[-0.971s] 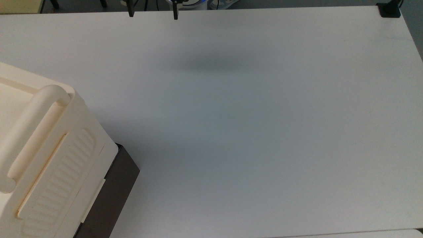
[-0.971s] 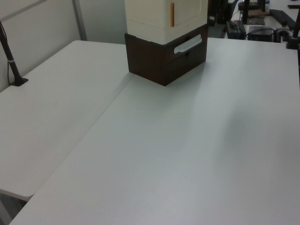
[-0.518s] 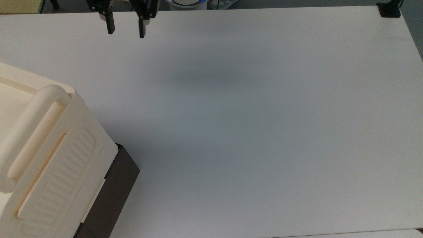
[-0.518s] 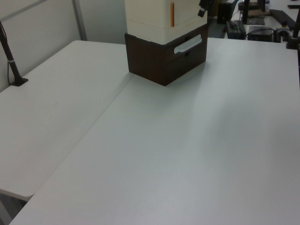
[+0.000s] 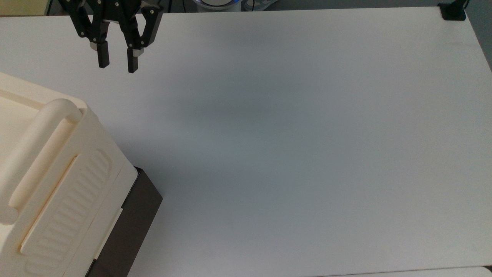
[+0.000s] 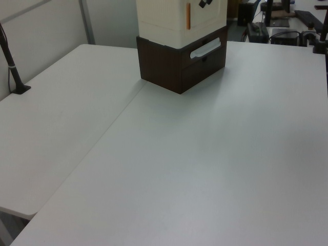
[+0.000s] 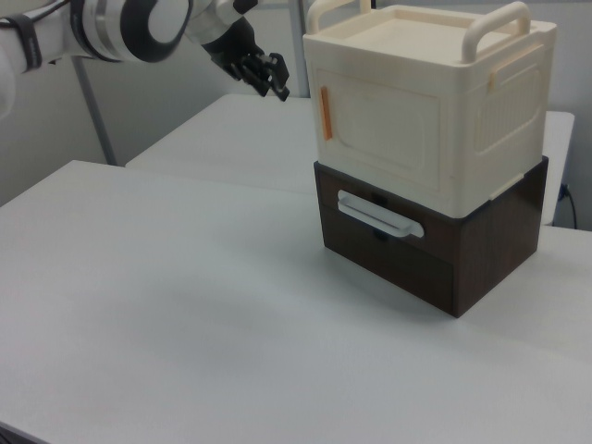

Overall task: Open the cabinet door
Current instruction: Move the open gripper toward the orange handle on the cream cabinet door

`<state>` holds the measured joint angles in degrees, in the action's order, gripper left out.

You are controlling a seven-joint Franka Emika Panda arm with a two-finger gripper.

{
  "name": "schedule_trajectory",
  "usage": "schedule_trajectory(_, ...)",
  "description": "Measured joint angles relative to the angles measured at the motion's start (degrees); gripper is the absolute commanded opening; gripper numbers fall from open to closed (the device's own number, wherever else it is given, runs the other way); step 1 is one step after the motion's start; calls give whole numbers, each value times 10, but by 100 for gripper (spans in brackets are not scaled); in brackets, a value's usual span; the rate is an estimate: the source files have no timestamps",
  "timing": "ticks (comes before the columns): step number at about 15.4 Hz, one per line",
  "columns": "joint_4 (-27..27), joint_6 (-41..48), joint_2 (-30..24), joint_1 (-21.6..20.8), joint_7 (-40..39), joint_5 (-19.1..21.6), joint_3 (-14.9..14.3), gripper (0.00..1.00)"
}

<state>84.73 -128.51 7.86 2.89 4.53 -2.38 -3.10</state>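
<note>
The cabinet [image 7: 435, 102] is a cream box with bar handles on top, standing on a dark brown base [image 7: 481, 250]. Its cabinet door [image 7: 384, 125] is the flat front panel with an orange strip along one edge, and it lies shut against the body. In the top view the cabinet [image 5: 57, 184] fills the lower left corner. My gripper [image 5: 117, 67] hangs open over the table near the top view's upper left, apart from the cabinet, with nothing between its fingers. In the right view the gripper [image 7: 274, 83] is in the air just left of the door's orange strip.
The brown base has a drawer with a white bar handle [image 7: 379, 215]. A black clamp [image 5: 453, 11] sits at the table's far right corner in the top view. A black post [image 6: 13, 66] stands at the left view's left. A seam [image 6: 110, 130] joins two white tabletops.
The gripper has come in from the top view's upper edge, moving left and further into view toward the cabinet. The cabinet and its door have not moved.
</note>
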Motion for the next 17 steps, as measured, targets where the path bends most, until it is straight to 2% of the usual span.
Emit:
schedule_trajectory(4, 0, -74, 26, 1, 33, 0, 0, 47)
schedule_trajectory(9, -1, -127, 50, 7, 42, 0, 0, 48)
schedule_trajectory(17, -6, -158, 70, 22, 52, 0, -1, 48)
